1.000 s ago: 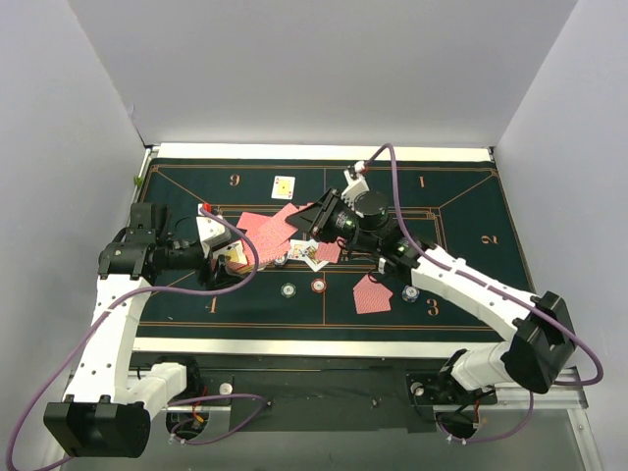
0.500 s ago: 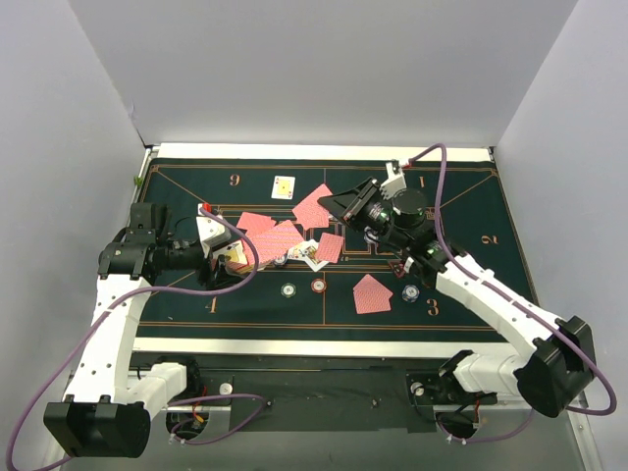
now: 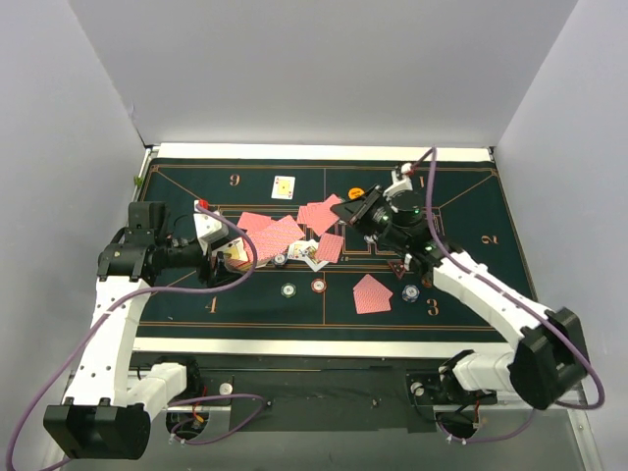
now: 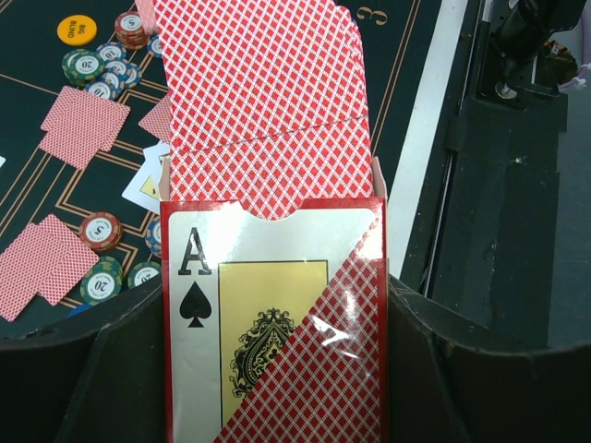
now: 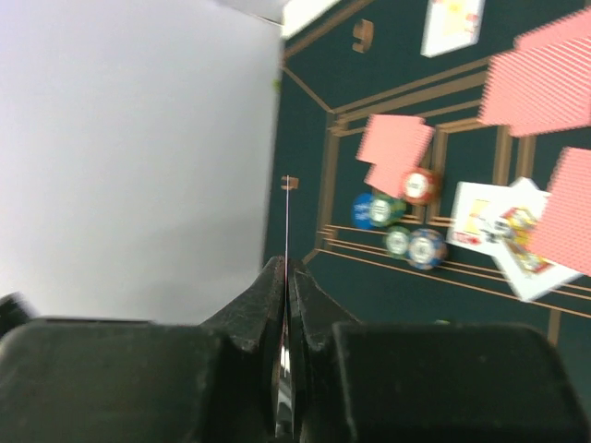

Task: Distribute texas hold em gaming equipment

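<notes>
My left gripper (image 3: 228, 257) is shut on a red card box (image 4: 272, 323) with an ace of spades on its front; red-backed playing cards (image 4: 268, 92) stick out of its open top. My right gripper (image 3: 345, 210) is shut on a single red-backed card (image 3: 319, 213) held over the mat's middle; this card (image 5: 286, 221) appears edge-on between the pads in the right wrist view. More cards (image 3: 267, 235) lie fanned on the green mat (image 3: 471, 226), with chips (image 3: 288, 290) and an orange button disc (image 3: 355, 192) nearby.
A face-up card (image 3: 284, 186) lies near the 6 mark and two face-up cards (image 3: 309, 253) in the middle. A red-backed pair (image 3: 372, 292) and a blue chip (image 3: 410, 292) sit near the 3 mark. White walls enclose the table on three sides.
My right gripper has drawn back to the right from the middle pile with a red-backed card pinched in it. The left arm and its box have stayed put.
</notes>
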`<state>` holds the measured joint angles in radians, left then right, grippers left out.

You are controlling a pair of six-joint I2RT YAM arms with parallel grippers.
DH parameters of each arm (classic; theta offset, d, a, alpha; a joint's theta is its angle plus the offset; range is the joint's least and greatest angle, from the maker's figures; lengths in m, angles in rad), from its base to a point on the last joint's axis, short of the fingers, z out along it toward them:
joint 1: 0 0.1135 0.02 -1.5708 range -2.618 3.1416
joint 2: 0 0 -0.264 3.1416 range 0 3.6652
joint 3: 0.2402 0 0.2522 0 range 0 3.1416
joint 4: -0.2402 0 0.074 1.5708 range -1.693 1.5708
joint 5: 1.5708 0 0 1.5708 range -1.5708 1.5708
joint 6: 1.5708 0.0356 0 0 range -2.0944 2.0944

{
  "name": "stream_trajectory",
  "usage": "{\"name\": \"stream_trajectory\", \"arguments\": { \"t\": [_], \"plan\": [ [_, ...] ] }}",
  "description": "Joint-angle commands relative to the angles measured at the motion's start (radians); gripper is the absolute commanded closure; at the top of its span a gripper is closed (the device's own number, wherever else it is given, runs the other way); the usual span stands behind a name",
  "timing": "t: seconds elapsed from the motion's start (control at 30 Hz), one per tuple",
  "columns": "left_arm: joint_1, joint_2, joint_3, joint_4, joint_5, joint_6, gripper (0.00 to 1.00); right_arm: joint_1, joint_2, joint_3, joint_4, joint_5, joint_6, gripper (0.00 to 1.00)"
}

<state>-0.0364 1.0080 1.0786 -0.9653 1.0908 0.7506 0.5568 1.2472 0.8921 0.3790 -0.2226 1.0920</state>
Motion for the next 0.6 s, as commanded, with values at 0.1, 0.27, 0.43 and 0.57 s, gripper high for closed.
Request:
{"name": "stream_trajectory", "arguments": {
  "t": [0.1, 0.27, 0.43, 0.57],
  "plan": [
    [0.001, -0.037, 0.012, 0.053, 0.066, -0.026, 1.0, -0.017, 0.265, -0.048, 0.053, 0.037, -0.087, 1.0],
    [0.001, -0.034, 0.018, 0.05, 0.064, -0.028, 1.0, -0.021, 0.402, 0.004, 0.075, 0.064, -0.119, 1.0],
    [0.001, -0.032, 0.017, 0.05, 0.066, -0.028, 1.0, -0.028, 0.492, 0.001, 0.08, 0.092, -0.142, 1.0],
    [0.001, -0.031, 0.014, 0.05, 0.064, -0.027, 1.0, -0.031, 0.537, 0.008, 0.043, 0.109, -0.156, 0.91]
  ]
}}
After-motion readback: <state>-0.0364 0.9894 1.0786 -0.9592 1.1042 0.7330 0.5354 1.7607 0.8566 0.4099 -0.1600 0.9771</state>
